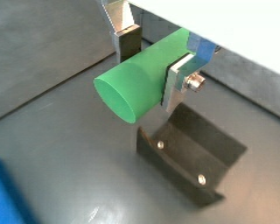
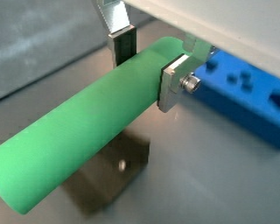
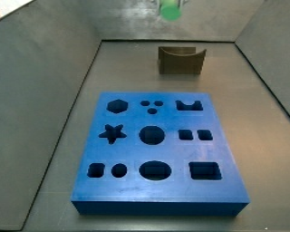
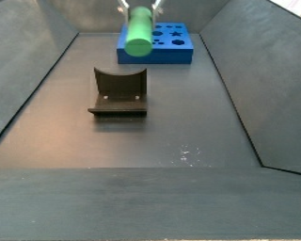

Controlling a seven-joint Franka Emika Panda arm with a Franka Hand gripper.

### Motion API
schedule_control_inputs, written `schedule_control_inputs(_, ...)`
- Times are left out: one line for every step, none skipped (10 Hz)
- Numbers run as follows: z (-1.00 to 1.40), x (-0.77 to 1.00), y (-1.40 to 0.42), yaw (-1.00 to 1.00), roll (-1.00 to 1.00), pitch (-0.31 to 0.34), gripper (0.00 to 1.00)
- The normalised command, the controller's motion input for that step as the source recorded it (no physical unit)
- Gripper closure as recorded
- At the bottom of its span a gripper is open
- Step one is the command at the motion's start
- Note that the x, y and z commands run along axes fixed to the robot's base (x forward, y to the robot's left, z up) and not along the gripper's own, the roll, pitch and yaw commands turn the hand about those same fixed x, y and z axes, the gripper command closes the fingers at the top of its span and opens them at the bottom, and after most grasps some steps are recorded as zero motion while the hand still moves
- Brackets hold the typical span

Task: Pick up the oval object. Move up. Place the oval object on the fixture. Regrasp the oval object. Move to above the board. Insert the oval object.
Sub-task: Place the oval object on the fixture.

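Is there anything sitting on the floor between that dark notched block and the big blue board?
Nothing: in a side view, bare grey floor separates the fixture from the board. The gripper holds the oval object in the air above.

Both wrist views sit close above the gripper, looking down past its fingers and the oval object to the floor; one takes in the fixture, one a corner of the board. Both side views look down from opposite ends: one over the board toward the fixture, one over the fixture toward the board.
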Motion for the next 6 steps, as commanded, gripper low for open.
schedule_control_inputs(0.13,0.67,-0.03,0.01,-1.0,0.033,1.0)
schedule_control_inputs(0.06,0.58,-0.01,0.0,-1.0,0.041,1.0)
schedule_control_inputs(0.04,0.51,0.01,0.0,-1.0,0.054,1.0)
schedule_control_inputs(0.02,0.42,0.03,-0.01,-1.0,0.07,1.0)
schedule_control_inputs(0.0,0.36,0.03,-0.01,-1.0,0.08,1.0)
schedule_control_inputs(-0.01,0.3,0.04,-0.02,-1.0,0.089,1.0)
